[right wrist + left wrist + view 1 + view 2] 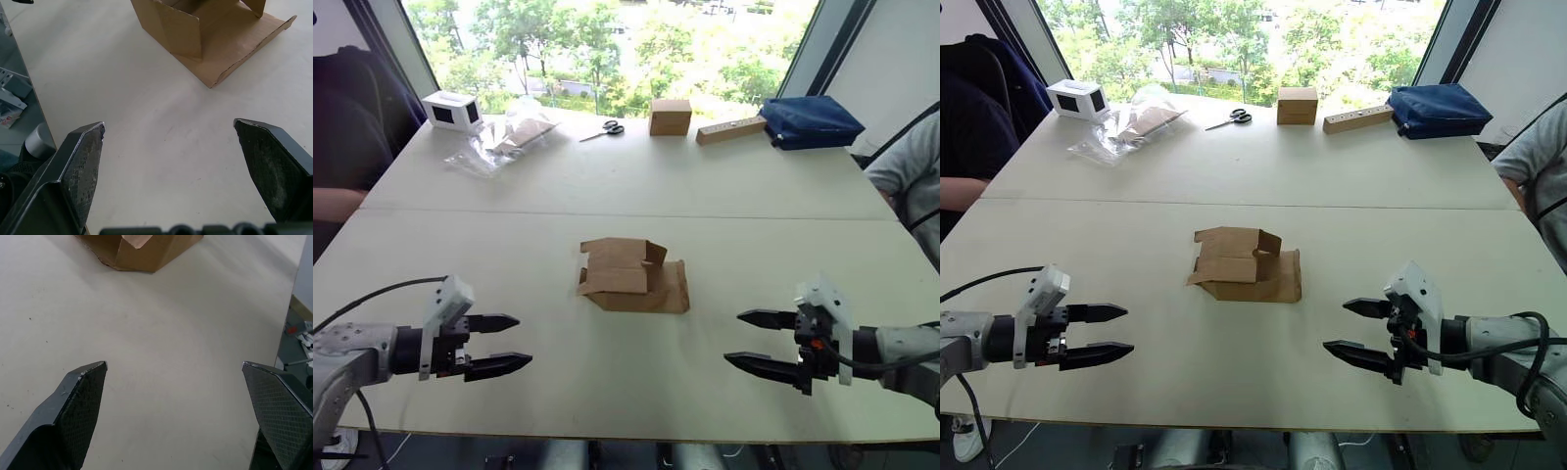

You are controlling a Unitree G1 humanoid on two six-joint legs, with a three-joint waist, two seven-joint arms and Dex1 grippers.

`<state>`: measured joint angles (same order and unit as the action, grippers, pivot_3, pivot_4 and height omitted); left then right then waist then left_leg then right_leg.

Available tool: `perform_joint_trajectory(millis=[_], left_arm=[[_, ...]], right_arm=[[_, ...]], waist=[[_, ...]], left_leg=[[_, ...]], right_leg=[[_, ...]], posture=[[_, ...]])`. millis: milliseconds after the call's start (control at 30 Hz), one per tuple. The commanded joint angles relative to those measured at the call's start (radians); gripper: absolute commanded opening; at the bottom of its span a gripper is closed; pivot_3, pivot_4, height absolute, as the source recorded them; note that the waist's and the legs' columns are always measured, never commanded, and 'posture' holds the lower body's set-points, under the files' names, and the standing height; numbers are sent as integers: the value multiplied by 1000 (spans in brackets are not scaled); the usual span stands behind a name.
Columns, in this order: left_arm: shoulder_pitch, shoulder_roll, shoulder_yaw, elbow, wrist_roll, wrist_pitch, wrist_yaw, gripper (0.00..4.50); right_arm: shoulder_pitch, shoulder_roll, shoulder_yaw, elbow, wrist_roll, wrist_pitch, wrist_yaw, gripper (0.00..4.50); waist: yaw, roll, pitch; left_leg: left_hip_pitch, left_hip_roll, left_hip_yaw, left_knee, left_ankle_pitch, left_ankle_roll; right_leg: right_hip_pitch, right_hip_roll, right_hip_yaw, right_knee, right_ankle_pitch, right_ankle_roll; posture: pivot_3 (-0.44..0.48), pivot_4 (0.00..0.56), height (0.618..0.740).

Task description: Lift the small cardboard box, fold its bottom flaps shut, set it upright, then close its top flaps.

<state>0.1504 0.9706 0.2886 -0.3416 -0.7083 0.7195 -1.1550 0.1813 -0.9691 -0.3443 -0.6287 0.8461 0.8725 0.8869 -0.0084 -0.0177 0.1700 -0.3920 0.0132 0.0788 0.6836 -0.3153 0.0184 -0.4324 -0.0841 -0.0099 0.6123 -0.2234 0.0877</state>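
- Both pincers hover low over the table (724, 211) with their black fingers spread wide and nothing between them: the left gripper (505, 343) and the right gripper (750, 339) point inward at each other across the near part of the tabletop.
- Between them, a little farther out than either set of fingertips and well apart from both, the small cardboard box (633, 276) lies on the table, partly collapsed, its flaps loose and splayed rather than folded shut.
- Which flaps are bottom and which top cannot be told.
- Well beyond the box, along the far edge, a tidy brown cardboard cube (670, 117) stands with a wooden block (730, 129) and a dark blue bag (810, 120) toward the right gripper's side.
- Toward the left gripper's side of that far edge lie scissors (604, 129), a clear plastic bag (505, 140) and a white box with a dark face (452, 111).
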Motion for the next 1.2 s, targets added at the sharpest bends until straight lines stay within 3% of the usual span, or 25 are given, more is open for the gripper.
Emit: perform_joint_trajectory(millis=[33,567,833,1033,1200], left_arm=[[-9,10,18,-4,-6,-1,-4,4500],[-53,2,30,9,-49,54,16,4500],[-114,-1,3,32,32,42,127,4500],[-468,28,-50,309,-99,361,98,4500],[-716,-18,-191,480,-156,573,-5,4500]], right_arm=[[0,6,-8,-18,-2,-21,2,4433],[32,30,5,7,-81,-98,16,4433],[20,26,1,-12,-82,-82,-16,4433],[-26,30,-19,33,-125,-133,-29,4433],[-63,31,-8,-18,-122,-147,-41,4433]], waist=[[0,0,0],[0,0,0],[1,0,0],[18,-1,0],[20,-1,0]], left_leg=[[0,0,0,0,0,0],[0,0,0,0,0,0],[0,0,0,0,0,0],[1,-1,0,2,0,0],[1,-2,0,2,0,1]], right_leg=[[0,0,0,0,0,0],[0,2,-1,0,0,0],[0,3,-1,0,0,0],[2,6,-2,1,0,1],[2,6,-2,2,2,5]], posture=[[0,150,740],[0,150,740],[0,150,740],[0,150,740],[0,150,740]])
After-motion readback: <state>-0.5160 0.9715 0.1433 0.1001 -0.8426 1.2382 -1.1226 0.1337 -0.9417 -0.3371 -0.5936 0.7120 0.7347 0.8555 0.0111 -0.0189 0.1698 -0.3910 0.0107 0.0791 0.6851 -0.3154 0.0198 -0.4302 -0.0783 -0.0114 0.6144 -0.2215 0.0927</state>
